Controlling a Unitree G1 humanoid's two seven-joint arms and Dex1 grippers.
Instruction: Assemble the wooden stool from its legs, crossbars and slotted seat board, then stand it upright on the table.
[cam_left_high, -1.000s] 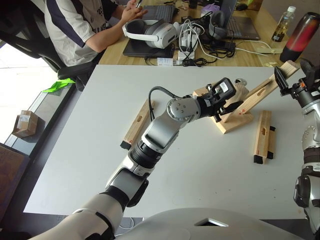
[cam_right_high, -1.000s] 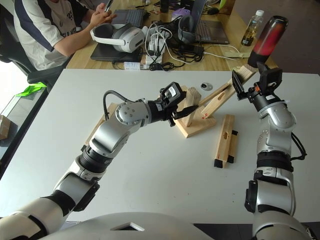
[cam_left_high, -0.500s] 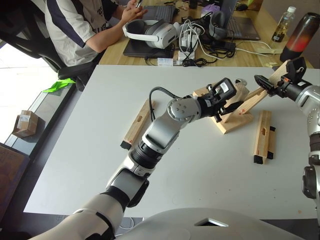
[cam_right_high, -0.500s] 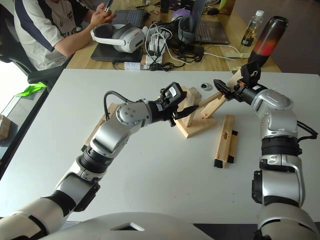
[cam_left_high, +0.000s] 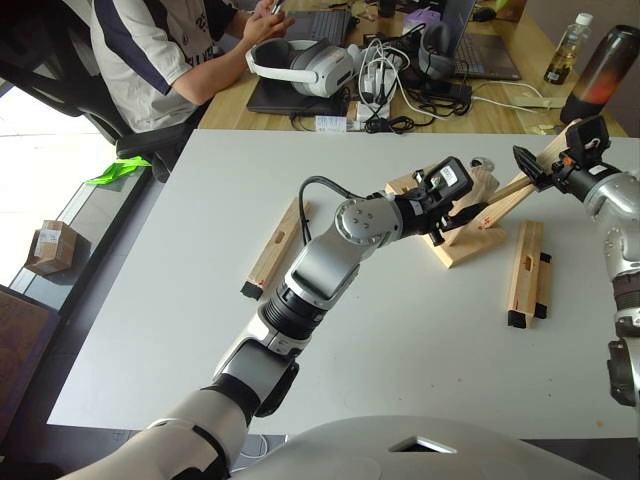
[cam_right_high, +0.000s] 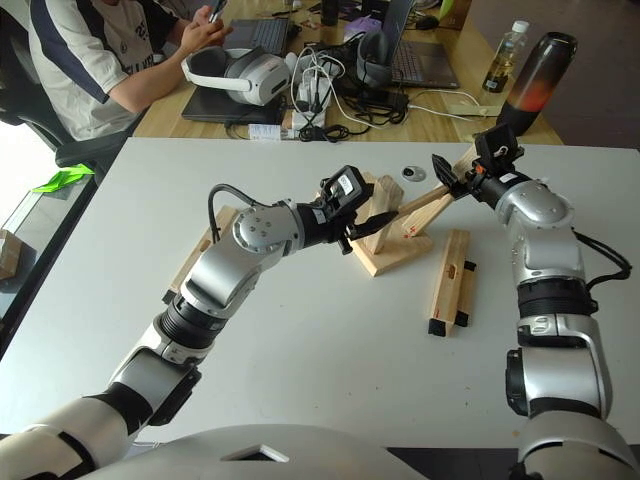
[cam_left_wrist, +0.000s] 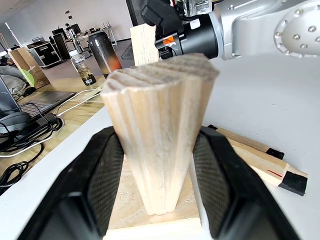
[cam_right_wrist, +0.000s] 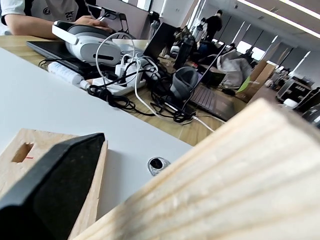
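Observation:
The slotted seat board (cam_left_high: 466, 250) lies flat on the white table. A short wooden leg (cam_left_wrist: 160, 130) stands on the board, and my left gripper (cam_left_high: 452, 213) is shut on it, one finger pad (cam_left_wrist: 105, 180) on each side. A long leg (cam_left_high: 505, 198) slants up from the board toward the back right. My right gripper (cam_left_high: 530, 170) is open near that leg's upper end, its fingers (cam_right_wrist: 55, 185) straddling the wood (cam_right_wrist: 225, 195) with a gap showing on one side.
A loose leg-and-crossbar piece (cam_left_high: 525, 272) lies right of the board, a single loose leg to its left. A metal grommet (cam_right_high: 412, 173) sits in the table behind the board. Beyond the far edge, a desk holds laptops, cables, a headset and bottles.
My right gripper has swung from pointing up at the slanted leg's top end to pointing left, lower along the leg. The left arm and the board have stayed put.

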